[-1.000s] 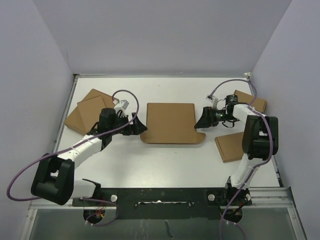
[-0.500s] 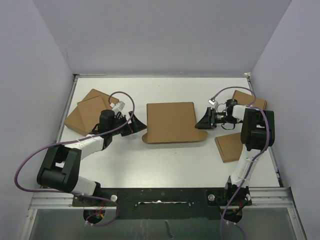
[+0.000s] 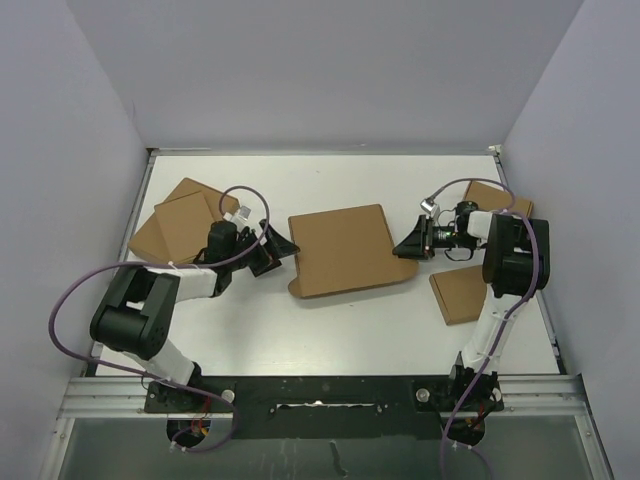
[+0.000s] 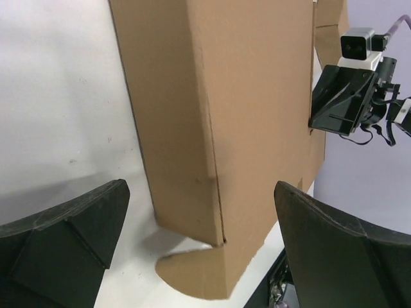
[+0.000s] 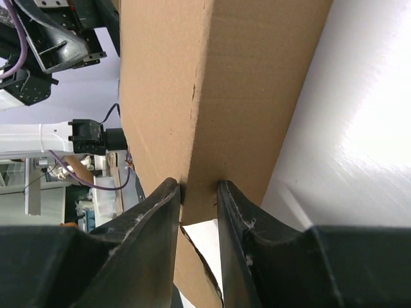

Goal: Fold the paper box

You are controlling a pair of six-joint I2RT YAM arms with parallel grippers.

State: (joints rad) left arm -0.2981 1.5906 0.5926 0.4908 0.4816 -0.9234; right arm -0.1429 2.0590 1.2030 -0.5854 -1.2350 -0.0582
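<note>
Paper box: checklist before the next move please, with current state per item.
1. Right gripper shut on the paper box edge: ok, its fingers pinch the cardboard.
2. Left gripper open: ok, jaws wide, facing the box's left edge.
3. Left gripper clear of the box: cannot tell, very close in the top view.
4. Box square to the table: not ok, it lies skewed.
5. Spare cardboard pieces apart from the box: ok on both sides.
</note>
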